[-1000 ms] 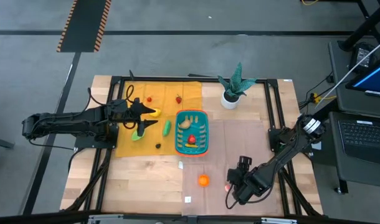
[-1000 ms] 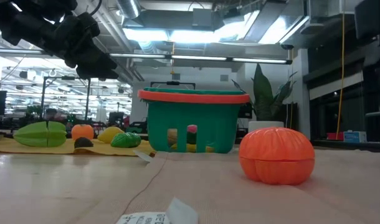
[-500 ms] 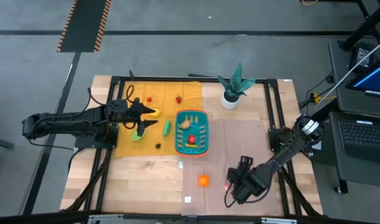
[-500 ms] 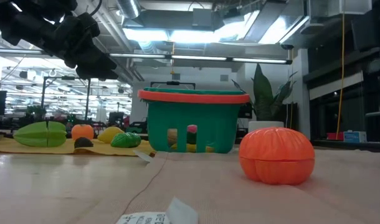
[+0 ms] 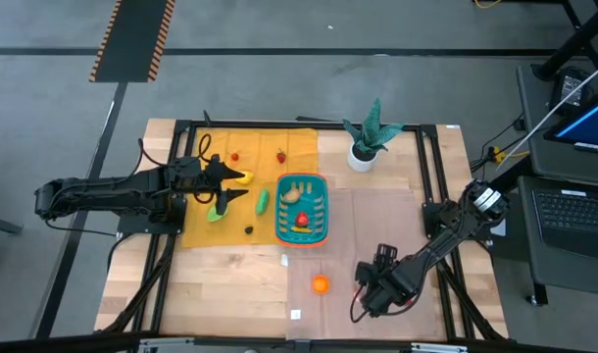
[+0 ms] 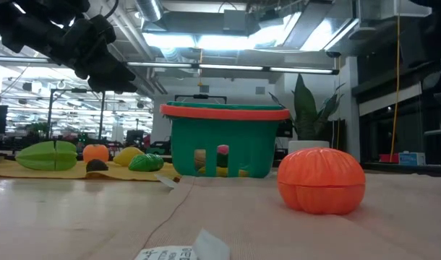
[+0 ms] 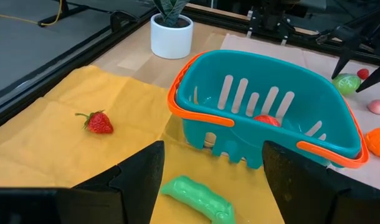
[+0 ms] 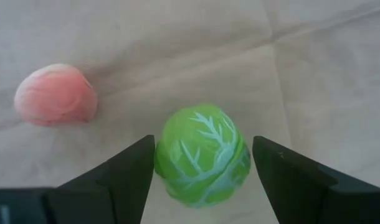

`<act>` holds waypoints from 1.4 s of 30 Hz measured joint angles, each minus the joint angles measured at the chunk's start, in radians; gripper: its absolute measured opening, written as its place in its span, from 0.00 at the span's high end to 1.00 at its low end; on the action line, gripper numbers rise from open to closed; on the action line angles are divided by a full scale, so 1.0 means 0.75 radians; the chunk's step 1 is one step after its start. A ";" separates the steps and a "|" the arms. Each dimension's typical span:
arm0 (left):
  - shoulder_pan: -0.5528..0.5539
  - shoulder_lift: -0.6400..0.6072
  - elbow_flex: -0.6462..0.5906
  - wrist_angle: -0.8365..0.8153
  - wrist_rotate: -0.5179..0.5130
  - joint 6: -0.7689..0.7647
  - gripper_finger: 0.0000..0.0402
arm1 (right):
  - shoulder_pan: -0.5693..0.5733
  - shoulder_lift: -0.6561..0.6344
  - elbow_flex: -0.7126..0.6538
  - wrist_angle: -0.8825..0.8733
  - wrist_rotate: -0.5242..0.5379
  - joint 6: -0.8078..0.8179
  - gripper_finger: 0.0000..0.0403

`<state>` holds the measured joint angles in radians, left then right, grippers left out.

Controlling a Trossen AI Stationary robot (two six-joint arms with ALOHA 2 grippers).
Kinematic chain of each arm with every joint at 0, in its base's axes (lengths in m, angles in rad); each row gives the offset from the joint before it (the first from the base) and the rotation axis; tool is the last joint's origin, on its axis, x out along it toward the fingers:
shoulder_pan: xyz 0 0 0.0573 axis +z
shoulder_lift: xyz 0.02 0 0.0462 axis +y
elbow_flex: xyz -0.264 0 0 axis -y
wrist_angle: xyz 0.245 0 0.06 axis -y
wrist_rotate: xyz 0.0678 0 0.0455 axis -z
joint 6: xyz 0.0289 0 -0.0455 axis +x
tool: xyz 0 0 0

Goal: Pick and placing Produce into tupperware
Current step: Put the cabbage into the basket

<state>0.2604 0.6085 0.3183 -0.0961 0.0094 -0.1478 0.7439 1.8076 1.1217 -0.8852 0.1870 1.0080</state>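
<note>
The right gripper [image 8: 202,180] is being held open astride a green cabbage [image 8: 202,163], not yet clamped, pink piece [image 8: 55,94] beside it. The left gripper [image 7: 212,180] is being kept open near the teal basket [image 7: 202,106]. Few pieces are lying inside; strawberry [image 7: 99,122], green pod [image 7: 196,198], and orange [image 5: 321,284] are being left outside.

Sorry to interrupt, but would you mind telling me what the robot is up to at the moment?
It is sorting toy produce into the teal basket, which already holds a few pieces. The right gripper is open around a green cabbage near the table's front edge, beside a pink piece, and has not closed on it yet. The left gripper waits open over the yellow cloth, near a green pod.
</note>
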 joint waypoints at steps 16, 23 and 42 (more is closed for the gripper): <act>0.001 0.000 0.000 -0.001 0.000 0.001 0.35 | -0.011 0.000 0.000 0.005 -0.007 -0.016 0.33; 0.000 0.000 0.000 -0.001 0.000 0.001 0.35 | -0.011 0.000 0.000 0.006 -0.006 -0.018 0.35; 0.000 0.000 0.000 -0.001 0.000 0.001 0.35 | -0.011 -0.001 0.001 0.006 -0.007 -0.029 0.56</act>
<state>0.2606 0.6086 0.3183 -0.0967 0.0095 -0.1474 0.7357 1.8069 1.1227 -0.8805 0.1818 0.9865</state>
